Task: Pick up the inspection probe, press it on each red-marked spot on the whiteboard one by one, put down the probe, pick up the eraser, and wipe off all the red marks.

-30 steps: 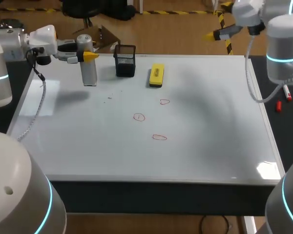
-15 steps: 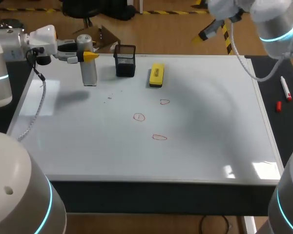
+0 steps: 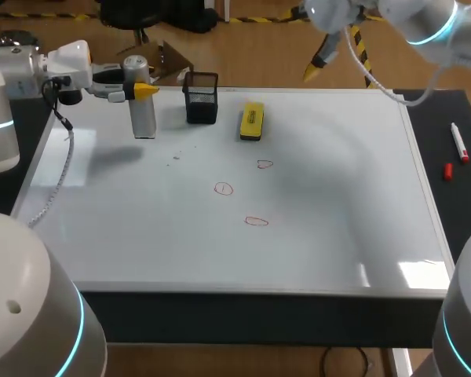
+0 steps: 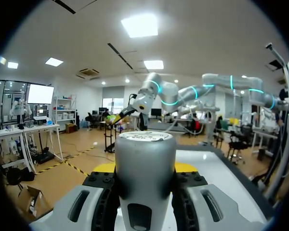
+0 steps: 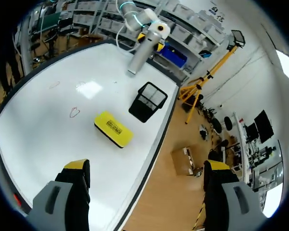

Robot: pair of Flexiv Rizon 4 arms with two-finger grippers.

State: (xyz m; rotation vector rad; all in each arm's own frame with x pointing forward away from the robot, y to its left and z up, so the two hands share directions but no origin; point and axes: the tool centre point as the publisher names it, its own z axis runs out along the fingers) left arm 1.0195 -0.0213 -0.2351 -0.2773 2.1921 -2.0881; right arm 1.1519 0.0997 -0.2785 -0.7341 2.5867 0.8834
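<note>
We're pinching the probe (image 3: 144, 110) upright in our left claw (image 3: 141, 91), one finger on each side of it. It's sitting at the far left of the whiteboard (image 3: 337, 204), just beside the black mesh cup (image 3: 201, 97). Our right claw (image 5: 147, 167) is hanging spread wide open with nothing in it, up over the board's far edge. It's looking down on the yellow eraser (image 3: 251, 122), which is lying flat on the other side of the cup from the probe, and the three red marks (image 3: 224, 188) are sitting mid-board, nearer to us.
</note>
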